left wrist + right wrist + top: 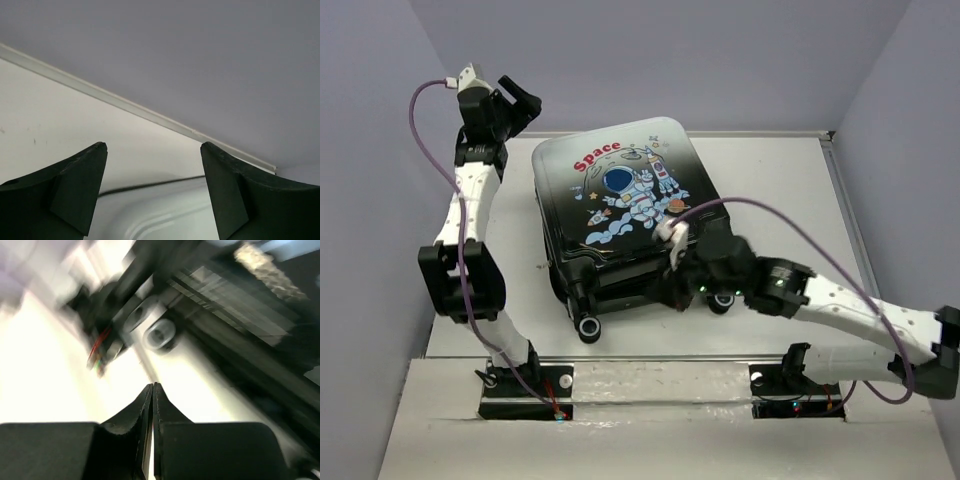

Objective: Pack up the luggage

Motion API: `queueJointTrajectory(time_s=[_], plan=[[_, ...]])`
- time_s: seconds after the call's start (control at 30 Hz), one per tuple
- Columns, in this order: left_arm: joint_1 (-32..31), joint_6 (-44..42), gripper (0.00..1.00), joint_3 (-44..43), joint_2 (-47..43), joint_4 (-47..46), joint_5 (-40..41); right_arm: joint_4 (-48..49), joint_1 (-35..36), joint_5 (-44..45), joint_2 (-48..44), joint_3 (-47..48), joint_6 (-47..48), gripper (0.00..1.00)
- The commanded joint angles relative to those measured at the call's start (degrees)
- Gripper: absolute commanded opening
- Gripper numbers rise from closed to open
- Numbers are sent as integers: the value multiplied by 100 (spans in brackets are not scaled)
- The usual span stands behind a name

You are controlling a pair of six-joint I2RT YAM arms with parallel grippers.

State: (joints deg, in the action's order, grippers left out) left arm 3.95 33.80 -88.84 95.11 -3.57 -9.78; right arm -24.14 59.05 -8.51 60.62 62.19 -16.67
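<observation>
The luggage point(620, 190) lies closed on the table, astronaut and red "Space" print facing up, wheels toward me. My left gripper point(523, 98) is open and empty, raised beyond the luggage's far left corner. In the left wrist view its jaws point(154, 150) stand wide apart above the silver shell corner point(165, 210). My right gripper point(672, 290) is shut on nothing, raised at the luggage's near edge between the wheels. The right wrist view is blurred; the fingers point(153, 386) meet, with the luggage's dark side point(240, 315) on the right.
A black wheel point(588, 326) sticks out at the luggage's near left, also blurred in the right wrist view point(159, 335). The white table point(780, 180) is closed in by grey walls point(720, 60) at the back and sides. The arm bases sit at the near edge.
</observation>
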Motion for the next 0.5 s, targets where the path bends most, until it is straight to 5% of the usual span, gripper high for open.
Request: queueJointTrajectory(time_s=[0.0,0.37,0.47], plan=[[142,-566,87,-1459,1093,190,-856,425,933,500,494,-522,16,7],[63,-823,86,-5245,4444,806,-2405,1727,986,2544,715,-2158,-1136,7],[-16,-639,85,-5233,4902,282,-2818,2097,986,3378,635,-2562,-1523,7]])
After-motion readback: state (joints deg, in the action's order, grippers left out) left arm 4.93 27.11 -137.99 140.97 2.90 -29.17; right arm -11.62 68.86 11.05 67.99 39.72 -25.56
